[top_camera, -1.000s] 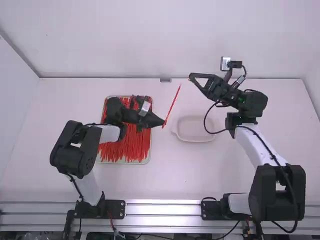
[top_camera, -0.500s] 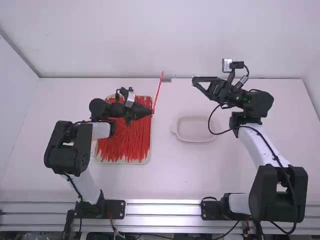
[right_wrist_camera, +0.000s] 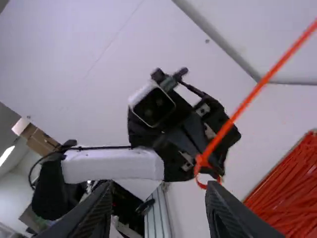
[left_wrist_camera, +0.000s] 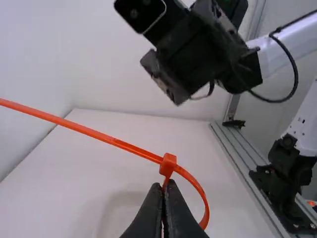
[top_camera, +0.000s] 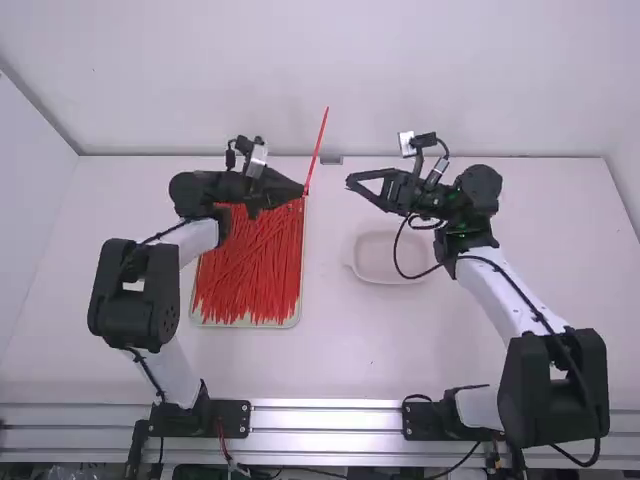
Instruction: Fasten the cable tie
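aloft, thin looped red cable tie [left_wrist_camera: 115,143], left claw [left_wrist_camera: 163,185]

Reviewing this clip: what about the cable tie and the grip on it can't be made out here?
- Where the left claw pinches the cable tie: left wrist view, hidden between its fingers.
- The tie's tail end: cut off by the frame edge in both wrist views.
- The tie's small loop: high view, too small and against the left claw.
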{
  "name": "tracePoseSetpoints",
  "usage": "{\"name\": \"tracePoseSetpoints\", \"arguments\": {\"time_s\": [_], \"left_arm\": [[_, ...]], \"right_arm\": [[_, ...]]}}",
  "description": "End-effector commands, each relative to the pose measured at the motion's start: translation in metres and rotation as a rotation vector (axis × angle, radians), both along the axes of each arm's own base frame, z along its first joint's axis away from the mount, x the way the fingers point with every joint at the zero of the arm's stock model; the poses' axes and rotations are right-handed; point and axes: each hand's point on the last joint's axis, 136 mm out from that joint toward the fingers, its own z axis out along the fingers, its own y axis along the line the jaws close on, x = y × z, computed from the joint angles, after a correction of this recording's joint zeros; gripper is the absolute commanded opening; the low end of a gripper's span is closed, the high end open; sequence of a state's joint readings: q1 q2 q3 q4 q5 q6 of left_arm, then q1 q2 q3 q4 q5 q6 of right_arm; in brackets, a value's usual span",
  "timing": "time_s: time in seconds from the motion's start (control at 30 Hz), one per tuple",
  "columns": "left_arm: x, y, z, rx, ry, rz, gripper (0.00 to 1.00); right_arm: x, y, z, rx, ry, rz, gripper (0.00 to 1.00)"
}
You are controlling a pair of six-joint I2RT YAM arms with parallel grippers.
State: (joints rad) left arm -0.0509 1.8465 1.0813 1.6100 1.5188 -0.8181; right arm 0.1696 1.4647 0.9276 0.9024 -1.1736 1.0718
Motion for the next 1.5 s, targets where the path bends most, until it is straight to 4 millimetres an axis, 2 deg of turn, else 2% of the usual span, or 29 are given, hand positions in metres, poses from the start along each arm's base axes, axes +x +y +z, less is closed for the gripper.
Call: {"name": "tracePoseSetpoints", "arguments": {"time_s": [0.0, 0.27, 0.5, 0.73, 0.9, 1.0, 1.03, 1.37, 1.43, 1.47], "left_arm": [[-0.001, -0.003, 0.015, 0.005, 0.013, -0.018, 0.02], [-0.007, -0.022, 0.038, 0.001, -0.027, -0.071, 0.02], [-0.016, -0.038, 0.047, -0.005, -0.054, -0.113, 0.02], [-0.013, -0.038, 0.051, -0.024, -0.056, -0.099, 0.02], [-0.015, -0.042, 0.05, -0.025, -0.054, -0.108, 0.02], [-0.019, -0.046, 0.051, -0.026, -0.057, -0.12, 0.02], [-0.019, -0.048, 0.051, -0.026, -0.059, -0.124, 0.02], [-0.016, -0.046, 0.049, -0.022, -0.038, -0.118, 0.02], [-0.013, -0.045, 0.048, -0.024, -0.022, -0.111, 0.11], [-0.01, -0.044, 0.046, -0.021, -0.008, -0.103, 0.26]], "right_arm": [[0.002, 0.002, 0.017, 0.004, -0.12, -0.046, 0.5], [0.009, 0.017, 0.024, 0.035, -0.143, -0.121, 0.5], [0.011, 0.025, 0.028, 0.055, -0.141, -0.156, 0.5], [0.012, 0.024, 0.033, 0.068, -0.163, -0.169, 0.49], [0.012, 0.025, 0.033, 0.07, -0.163, -0.17, 0.31], [0.009, 0.028, 0.034, 0.068, -0.175, -0.162, 0.12], [0.009, 0.027, 0.033, 0.063, -0.188, -0.165, 0.0], [0.005, 0.029, 0.032, 0.054, -0.198, -0.139, 0.0], [0.006, 0.029, 0.031, 0.049, -0.202, -0.14, 0.0], [0.005, 0.029, 0.03, 0.048, -0.203, -0.136, 0.0]]}}
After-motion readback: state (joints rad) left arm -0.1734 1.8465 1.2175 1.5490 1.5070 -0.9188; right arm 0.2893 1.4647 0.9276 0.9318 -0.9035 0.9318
